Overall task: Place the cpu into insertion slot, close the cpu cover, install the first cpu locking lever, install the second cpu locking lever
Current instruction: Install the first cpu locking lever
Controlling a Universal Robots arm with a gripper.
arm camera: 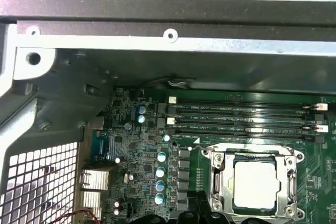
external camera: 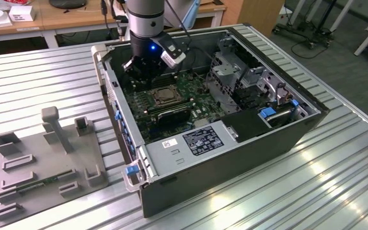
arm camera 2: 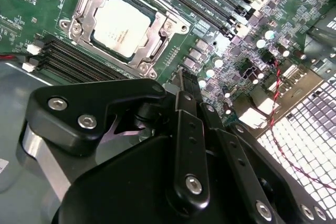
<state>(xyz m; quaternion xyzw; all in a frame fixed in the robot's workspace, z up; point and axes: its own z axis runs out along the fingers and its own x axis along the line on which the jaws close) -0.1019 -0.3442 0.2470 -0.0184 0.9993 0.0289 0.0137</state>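
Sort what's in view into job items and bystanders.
Job in hand:
- cpu, seated in the insertion slot
- cpu cover, framing the chip
- gripper, above the board near the socket

Lying about:
- memory slots
- grey fixture tray, outside the computer case

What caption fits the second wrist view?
Pincer hovering over the green motherboard, cpu seated beneath the closed cpu cover.

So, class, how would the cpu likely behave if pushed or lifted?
The cpu looks flat and metal-topped, so it is probably stiff and won't roll. The cpu cover frames its edges, so a sideways push likely won't shift it. Its smooth top may be slippery.
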